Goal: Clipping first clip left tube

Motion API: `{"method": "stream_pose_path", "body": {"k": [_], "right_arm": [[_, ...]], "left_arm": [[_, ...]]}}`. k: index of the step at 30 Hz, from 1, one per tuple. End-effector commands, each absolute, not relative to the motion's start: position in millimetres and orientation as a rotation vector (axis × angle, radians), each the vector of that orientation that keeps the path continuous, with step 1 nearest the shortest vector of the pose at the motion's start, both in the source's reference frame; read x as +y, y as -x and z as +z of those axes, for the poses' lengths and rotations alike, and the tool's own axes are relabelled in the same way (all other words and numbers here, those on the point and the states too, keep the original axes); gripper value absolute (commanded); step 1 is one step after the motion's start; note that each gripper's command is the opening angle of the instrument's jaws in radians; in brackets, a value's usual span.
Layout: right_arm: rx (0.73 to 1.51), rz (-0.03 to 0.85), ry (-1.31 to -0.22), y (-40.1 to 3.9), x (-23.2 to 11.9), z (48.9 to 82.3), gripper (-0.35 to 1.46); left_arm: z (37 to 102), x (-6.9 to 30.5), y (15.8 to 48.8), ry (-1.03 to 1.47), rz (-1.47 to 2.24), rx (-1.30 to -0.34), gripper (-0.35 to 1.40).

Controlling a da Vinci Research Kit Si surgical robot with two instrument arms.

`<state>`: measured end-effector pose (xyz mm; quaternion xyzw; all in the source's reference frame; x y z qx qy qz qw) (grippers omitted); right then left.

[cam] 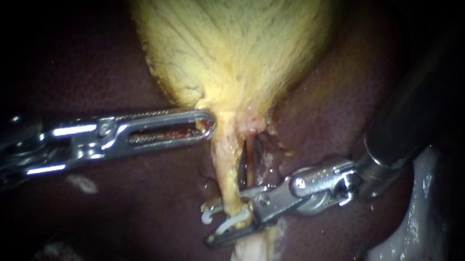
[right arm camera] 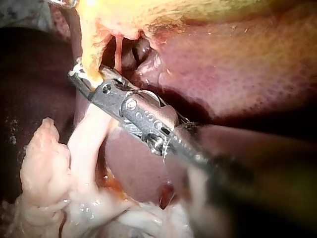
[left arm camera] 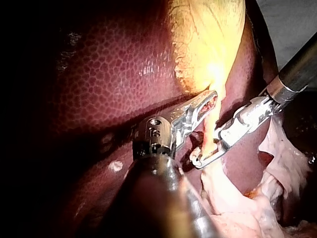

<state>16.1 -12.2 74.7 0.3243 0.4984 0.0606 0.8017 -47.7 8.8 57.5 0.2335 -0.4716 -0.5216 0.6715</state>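
Note:
The yellow gallbladder (cam: 234, 38) hangs at the top of the endoscope view and narrows to a neck. My left instrument (cam: 206, 125) comes in from the left with its slotted jaws shut on that neck; the left wrist view shows its tip (left arm camera: 211, 101) on the same yellow tissue. Below the neck run two tubes, a thick pale left tube (cam: 227, 168) and a thin reddish one (cam: 250, 158). My right instrument (cam: 214, 223) holds a white clip (cam: 229, 223). Its jaws stand open, one on each side of the left tube (right arm camera: 91, 54), low on it.
Dark red liver (cam: 131, 210) lies all around the tubes. Pale fatty tissue (cam: 420, 220) lies at the lower right, and more (right arm camera: 44, 168) lies under my right instrument. A small white fleck (cam: 82, 184) sits on the liver below my left instrument.

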Motion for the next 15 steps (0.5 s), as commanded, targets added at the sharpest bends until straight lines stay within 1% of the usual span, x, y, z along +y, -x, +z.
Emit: {"method": "stream_pose_path", "body": {"k": [1,5,15], "right_arm": [[1.064,0.144,-0.703,-16.2,-12.2,74.6,-0.35],[1.057,0.165,-0.716,-16.1,-12.1,74.7,-0.35],[1.06,0.163,-0.715,-15.9,-12.3,75.0,-0.35]], "left_arm": [[57.5,8.8,47.7,-0.526,-1.175,-1.062,-0.05],[57.5,8.8,47.7,-0.526,-1.175,-1.062,-0.05],[57.4,8.8,47.7,-0.526,-1.175,-1.062,-0.06]]}}
